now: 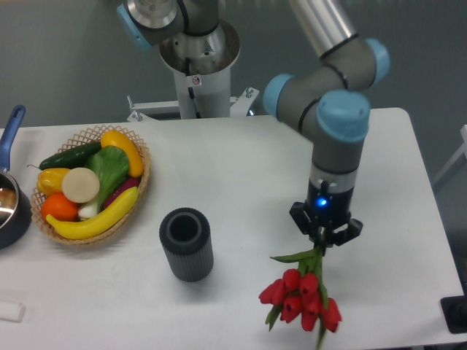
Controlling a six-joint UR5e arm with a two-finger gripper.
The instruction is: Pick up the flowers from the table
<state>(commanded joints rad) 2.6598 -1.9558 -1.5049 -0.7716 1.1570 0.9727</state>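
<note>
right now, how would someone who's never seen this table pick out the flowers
Start at the big white table and follow the robot arm down to its gripper near the front right. Hanging from it, heads down, are the flowers, a small bunch of red tulips on thin green stems. Nothing else nearby is red and leafy: the dark ribbed cylinder to the left is plain grey.

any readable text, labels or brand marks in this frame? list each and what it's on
No text in this frame can be read.
Small sticker on the white robot base column: a red and white mark, too small to read.
Gripper, flowers, ribbed cylinder, basket: no visible lettering.
</note>
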